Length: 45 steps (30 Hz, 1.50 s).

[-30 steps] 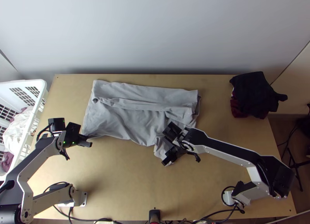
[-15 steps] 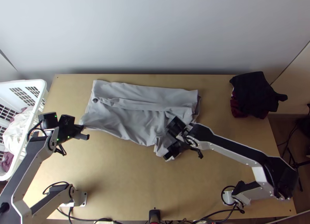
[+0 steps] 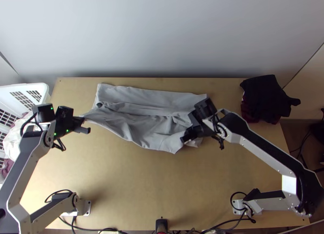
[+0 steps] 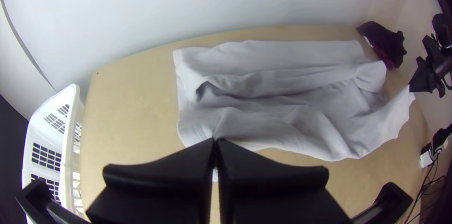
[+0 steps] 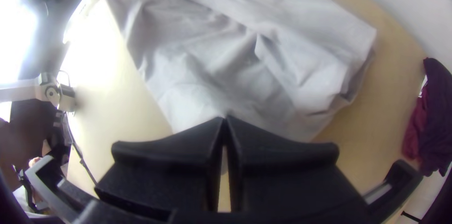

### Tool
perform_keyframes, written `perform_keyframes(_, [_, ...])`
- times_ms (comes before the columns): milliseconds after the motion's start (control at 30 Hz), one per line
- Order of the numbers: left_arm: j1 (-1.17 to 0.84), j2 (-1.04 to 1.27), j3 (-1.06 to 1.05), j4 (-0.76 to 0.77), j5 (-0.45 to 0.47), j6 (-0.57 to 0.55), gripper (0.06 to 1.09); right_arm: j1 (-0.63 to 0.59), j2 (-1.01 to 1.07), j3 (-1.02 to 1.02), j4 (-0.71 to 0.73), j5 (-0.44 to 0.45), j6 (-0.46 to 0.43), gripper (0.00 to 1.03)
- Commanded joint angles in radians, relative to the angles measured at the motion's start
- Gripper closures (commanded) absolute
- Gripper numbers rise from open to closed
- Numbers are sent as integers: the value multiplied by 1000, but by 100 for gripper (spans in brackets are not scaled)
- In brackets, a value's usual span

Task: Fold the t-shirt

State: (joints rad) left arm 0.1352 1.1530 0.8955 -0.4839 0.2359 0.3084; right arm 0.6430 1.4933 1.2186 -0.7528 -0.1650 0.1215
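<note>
Likely in the middle of a big fold, with the near side of the grey t-shirt (image 3: 139, 130) picked up at two spots. Lying on the far half of the table (image 3: 121, 185), with a long ridge of cloth from side to side and lots of wrinkles on the near part. Left gripper (image 4: 215, 140): fingers pressed together on the left end of the near edge, with cloth pulled to a point there. Right gripper (image 5: 225, 118): fingers pressed together too, on cloth near the right end.

Next, best to pull the near edge snug, lift both ends as a pair, and lay them over toward the wall (image 3: 162, 35). Without an even pull, maybe a crooked fold or a lump in the middle.

Close by the left arm, a white basket (image 3: 47, 90), easy to bump. Past the shirt's right end, a strip of wood, then a pile of dark clothes (image 3: 265, 98). On the near side, plenty of table for backing up.
</note>
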Motion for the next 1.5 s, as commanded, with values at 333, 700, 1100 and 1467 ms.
perform_keyframes(333, [1, 393, 378, -41, -41, -2, 103, -299, 193, 294, 4, -25, -91, 100])
perform_keyframes(700, [-59, 663, 637, -87, -96, -71, 103, -414, 387, 483, 52, -36, -79, 100])
perform_keyframes(1100, [-62, 932, 812, -105, -167, -94, 102, -430, 634, 641, 75, -36, -59, 100])
perform_keyframes(1467, [-3, 1002, 905, -179, -168, -91, 10, -470, 700, 637, 102, -31, -57, 32])
